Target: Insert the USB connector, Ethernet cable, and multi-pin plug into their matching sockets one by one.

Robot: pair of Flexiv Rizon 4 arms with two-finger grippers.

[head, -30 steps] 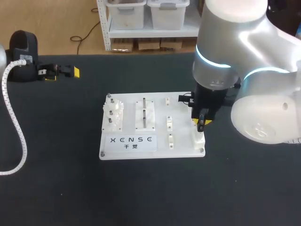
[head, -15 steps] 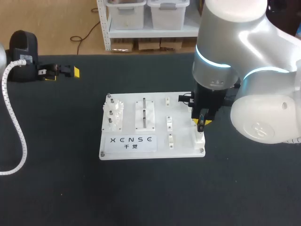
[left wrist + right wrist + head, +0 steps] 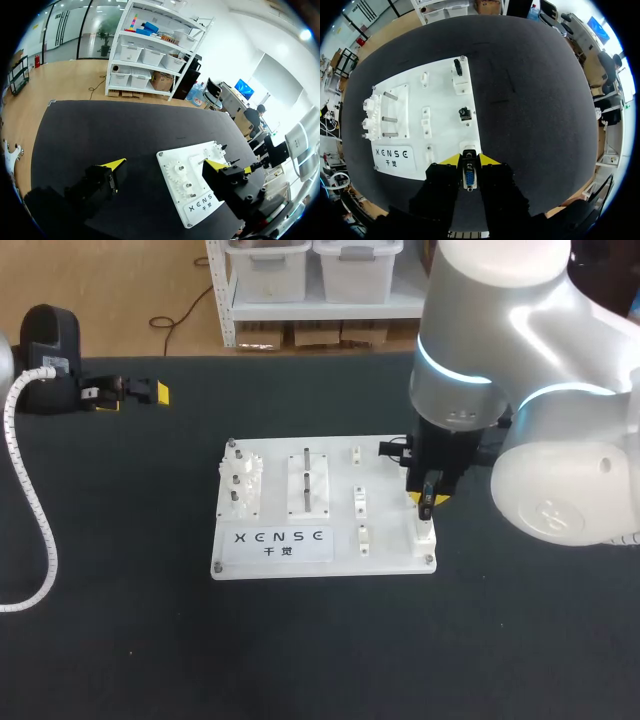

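Observation:
The white socket board [image 3: 385, 475] lies mid-table. My right gripper [image 3: 428, 502] hangs over its right front corner, shut on the blue-faced multi-pin plug [image 3: 469, 177]. In the right wrist view the plug sits between the yellow tips of the right gripper [image 3: 470, 161], just above the matching white socket [image 3: 469, 149]. Farther along the board [image 3: 445, 100], a black Ethernet connector [image 3: 465, 113] and a black USB connector [image 3: 456, 66] sit in their white blocks. My left gripper [image 3: 130, 392] rests at the table's far left, open and empty; in its own view the left gripper [image 3: 165, 164] faces the board [image 3: 200, 172].
On the board's left half stand white gears on posts [image 3: 240, 480], three metal pegs [image 3: 307, 480] and small white blocks [image 3: 360, 502]. A white ribbed hose [image 3: 30, 500] curves along the table's left edge. Bare black tabletop surrounds the board.

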